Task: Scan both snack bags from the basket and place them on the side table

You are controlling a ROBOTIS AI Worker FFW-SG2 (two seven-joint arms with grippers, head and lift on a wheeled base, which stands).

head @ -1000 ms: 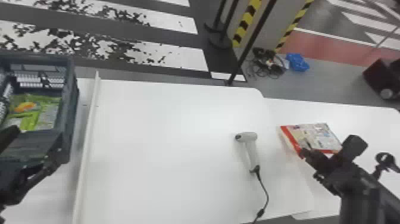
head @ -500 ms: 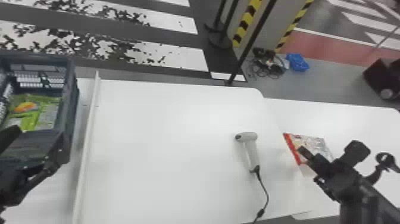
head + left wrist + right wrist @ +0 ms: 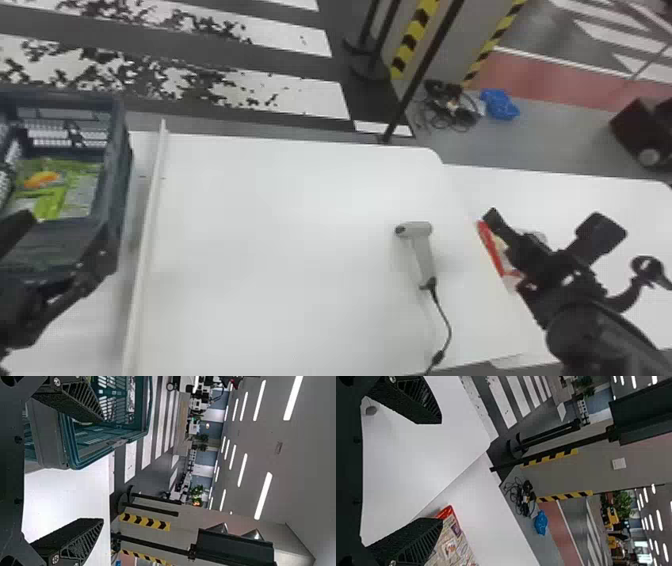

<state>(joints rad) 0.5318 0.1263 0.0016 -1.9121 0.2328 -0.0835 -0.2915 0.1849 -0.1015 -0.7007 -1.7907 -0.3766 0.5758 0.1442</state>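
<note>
The red-edged, multicoloured printed snack bag (image 3: 492,250) lies on the white side bench (image 3: 620,200), close to where it meets the larger white main bench (image 3: 280,260). The right end effector (image 3: 509,252), black with two flat fingers, is in front of this bag in the head view and hides much of it. In the right wrist view its fingers are spread wide apart with nothing gripped between them; one finger overlaps the bag's red end, and I cannot tell whether the two touch.

The other snack bag, green with an orange patch (image 3: 60,197), lies inside the dark plastic basket with slotted walls (image 3: 120,165), at the left of the head view. The left end effector (image 3: 60,242), also black and two-fingered, is at the basket's near side. Its fingers are well apart too, and it grips nothing. In the left wrist view one finger overlaps the basket, while the other is seen against the white bench top.

A pale grey handheld scanner (image 3: 424,252) lies on the main bench between the basket and the red-edged bag, nearer the bag. Its black cable (image 3: 449,325) curves down to the near edge. A long, raised white strip (image 3: 150,225) runs beside the basket.
</note>
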